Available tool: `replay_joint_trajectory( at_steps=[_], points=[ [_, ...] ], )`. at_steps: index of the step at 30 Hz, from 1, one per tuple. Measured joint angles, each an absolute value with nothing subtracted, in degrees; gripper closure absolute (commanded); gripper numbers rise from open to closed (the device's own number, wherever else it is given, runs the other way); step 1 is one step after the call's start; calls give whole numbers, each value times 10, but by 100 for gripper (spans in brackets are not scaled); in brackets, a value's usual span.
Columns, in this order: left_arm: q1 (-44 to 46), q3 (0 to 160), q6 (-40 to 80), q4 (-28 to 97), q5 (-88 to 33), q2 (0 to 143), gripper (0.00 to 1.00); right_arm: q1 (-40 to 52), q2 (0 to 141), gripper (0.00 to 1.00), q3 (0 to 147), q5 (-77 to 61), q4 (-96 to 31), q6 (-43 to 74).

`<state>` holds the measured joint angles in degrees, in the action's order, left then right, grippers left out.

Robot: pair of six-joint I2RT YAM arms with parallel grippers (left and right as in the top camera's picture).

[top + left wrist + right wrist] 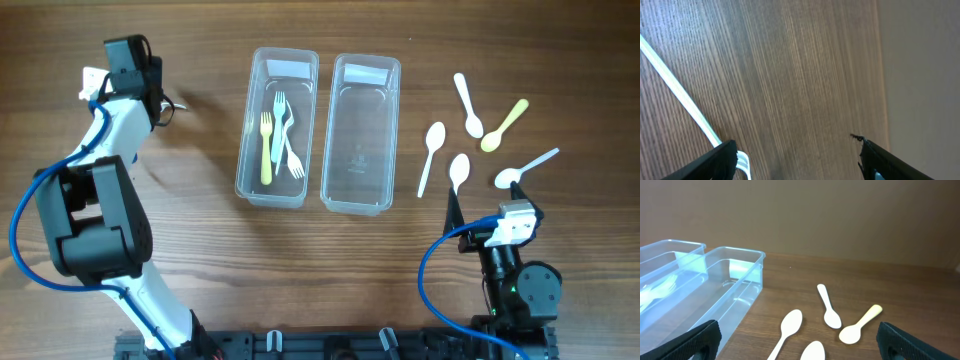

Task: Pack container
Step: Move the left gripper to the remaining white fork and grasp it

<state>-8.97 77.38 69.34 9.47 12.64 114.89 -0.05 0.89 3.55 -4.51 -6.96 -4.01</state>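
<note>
The table (300,270) is of brown wood with a fine grain, and behind its far edge the right wrist view shows a plain brown wall (840,215). In the middle of the table two clear plastic boxes stand side by side, close to each other. The left container (246,150) holds a yellow fork (266,150) and some pale forks (288,140). The right container (328,140) stands just beside it. To the right of the boxes, five spoons (459,172) lie scattered on the wood: four white ones and one yellow spoon (503,127). The left arm reaches far over the left part of the table, well apart from the boxes, and its camera looks down on the wood. The left gripper (797,147) has its jaws wide apart, and a white fork (675,82) lies on the table with its tines just beside one finger; I cannot tell if they touch. The right arm sits low near the front right side. The right gripper (798,332) also has its jaws spread wide and holds nothing, facing the spoons and the boxes.
</note>
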Motion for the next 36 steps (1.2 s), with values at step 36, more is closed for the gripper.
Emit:
replay_joint_trajectory(
  at_steps=[36],
  points=[
    [-159,790,693,263,-108,1178,2,-1,9,0,36,-45,-69,-40]
  ],
)
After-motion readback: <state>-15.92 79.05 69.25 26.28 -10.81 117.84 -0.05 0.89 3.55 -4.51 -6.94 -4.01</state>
